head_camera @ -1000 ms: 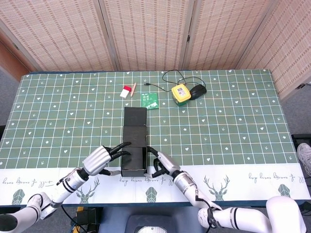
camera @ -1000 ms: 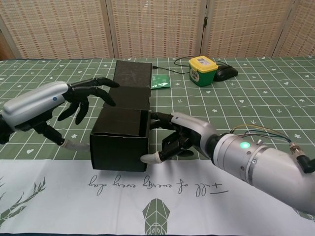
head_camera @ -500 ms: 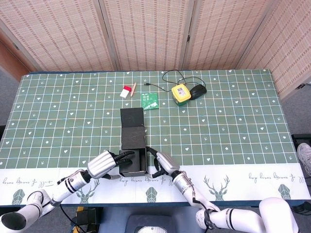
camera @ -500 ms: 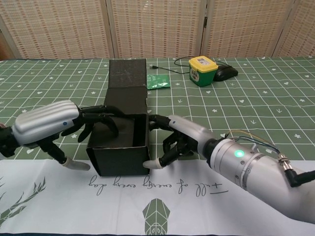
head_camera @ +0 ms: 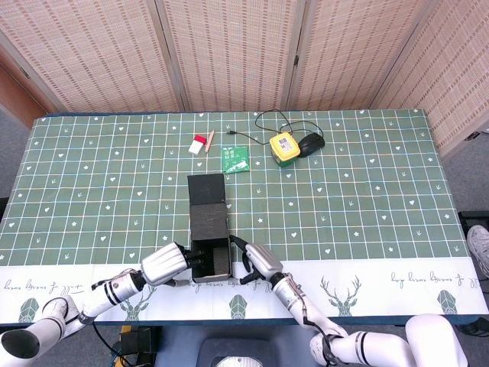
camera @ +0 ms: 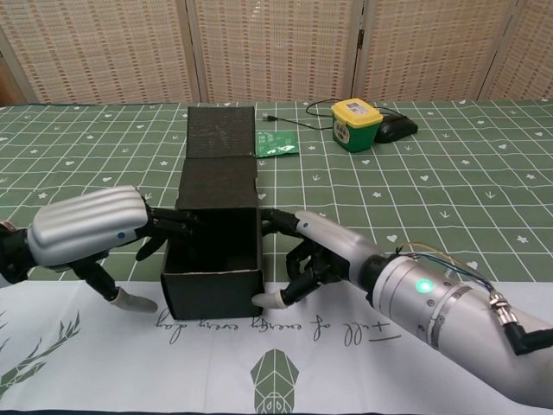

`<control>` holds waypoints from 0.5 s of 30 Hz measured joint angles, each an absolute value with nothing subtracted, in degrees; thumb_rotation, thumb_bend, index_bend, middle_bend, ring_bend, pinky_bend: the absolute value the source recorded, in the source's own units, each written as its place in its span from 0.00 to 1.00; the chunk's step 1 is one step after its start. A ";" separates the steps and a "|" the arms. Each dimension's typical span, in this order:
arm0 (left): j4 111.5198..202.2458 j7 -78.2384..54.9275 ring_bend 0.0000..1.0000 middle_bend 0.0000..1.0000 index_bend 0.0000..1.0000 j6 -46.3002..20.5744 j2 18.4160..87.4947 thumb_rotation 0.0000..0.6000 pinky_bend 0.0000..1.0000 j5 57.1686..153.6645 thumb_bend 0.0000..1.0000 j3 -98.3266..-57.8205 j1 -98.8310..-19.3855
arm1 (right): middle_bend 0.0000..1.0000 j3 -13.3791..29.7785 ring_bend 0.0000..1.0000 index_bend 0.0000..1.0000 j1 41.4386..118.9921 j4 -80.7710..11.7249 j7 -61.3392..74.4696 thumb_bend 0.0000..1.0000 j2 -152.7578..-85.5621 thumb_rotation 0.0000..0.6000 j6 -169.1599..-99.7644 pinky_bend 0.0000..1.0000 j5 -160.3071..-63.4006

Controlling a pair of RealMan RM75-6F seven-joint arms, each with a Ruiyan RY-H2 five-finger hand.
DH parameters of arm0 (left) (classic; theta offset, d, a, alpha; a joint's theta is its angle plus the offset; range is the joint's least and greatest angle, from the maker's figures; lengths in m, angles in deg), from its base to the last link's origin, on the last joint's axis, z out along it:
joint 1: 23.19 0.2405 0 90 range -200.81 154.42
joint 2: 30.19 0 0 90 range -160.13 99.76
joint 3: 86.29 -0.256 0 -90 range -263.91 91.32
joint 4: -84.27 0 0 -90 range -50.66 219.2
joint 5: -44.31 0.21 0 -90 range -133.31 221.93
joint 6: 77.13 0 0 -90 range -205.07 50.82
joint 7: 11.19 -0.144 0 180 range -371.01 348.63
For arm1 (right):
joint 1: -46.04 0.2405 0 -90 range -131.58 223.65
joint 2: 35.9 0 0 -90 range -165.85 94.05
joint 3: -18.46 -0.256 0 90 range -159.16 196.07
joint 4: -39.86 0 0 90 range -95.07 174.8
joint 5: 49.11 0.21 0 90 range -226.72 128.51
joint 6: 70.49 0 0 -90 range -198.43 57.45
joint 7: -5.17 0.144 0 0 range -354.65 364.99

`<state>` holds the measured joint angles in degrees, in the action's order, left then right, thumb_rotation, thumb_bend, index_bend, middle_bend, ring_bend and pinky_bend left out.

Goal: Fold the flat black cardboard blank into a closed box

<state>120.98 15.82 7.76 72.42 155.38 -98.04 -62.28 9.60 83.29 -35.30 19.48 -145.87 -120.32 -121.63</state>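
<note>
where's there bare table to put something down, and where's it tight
Bare tablecloth fills the whole right side, right of the yellow box and mouse, and the left side, left of the black cardboard box. Crowded: the near edge, where left hand and right hand flank the box, and the far middle around the green packet.

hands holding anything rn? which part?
Only the right hand holds the black box, by its right wall; the left hand's fingers reach into the open top.
</note>
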 measured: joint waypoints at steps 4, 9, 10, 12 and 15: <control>122.35 14.58 0.65 0.41 0.45 7.26 72.04 1.00 0.80 155.51 0.04 -98.42 -62.76 | 0.41 9.99 0.74 0.39 83.03 -35.42 19.78 0.32 -145.67 1.00 -120.44 0.97 -122.35; 123.27 12.77 0.65 0.47 0.52 7.10 71.81 1.00 0.80 155.78 0.04 -98.67 -63.34 | 0.41 10.29 0.74 0.39 82.75 -35.49 20.02 0.32 -145.61 1.00 -120.70 0.97 -123.07; 123.29 12.36 0.65 0.49 0.53 7.19 71.80 1.00 0.80 155.90 0.04 -98.70 -63.45 | 0.41 10.31 0.74 0.39 82.71 -35.60 20.15 0.32 -145.60 1.00 -120.68 0.97 -123.07; 123.26 11.37 0.65 0.51 0.55 7.38 71.82 1.00 0.80 156.17 0.04 -98.78 -63.71 | 0.41 10.41 0.74 0.39 82.60 -36.00 20.29 0.32 -145.47 1.00 -120.63 0.97 -123.20; 123.11 10.64 0.65 0.55 0.58 7.59 71.98 1.00 0.80 156.50 0.04 -98.98 -64.11 | 0.41 10.54 0.74 0.39 82.40 -36.23 20.29 0.32 -145.44 1.00 -120.70 0.97 -123.33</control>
<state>123.11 10.64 7.59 71.98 156.50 -98.98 -64.11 10.54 82.40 -36.23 20.29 -145.44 -120.70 -123.33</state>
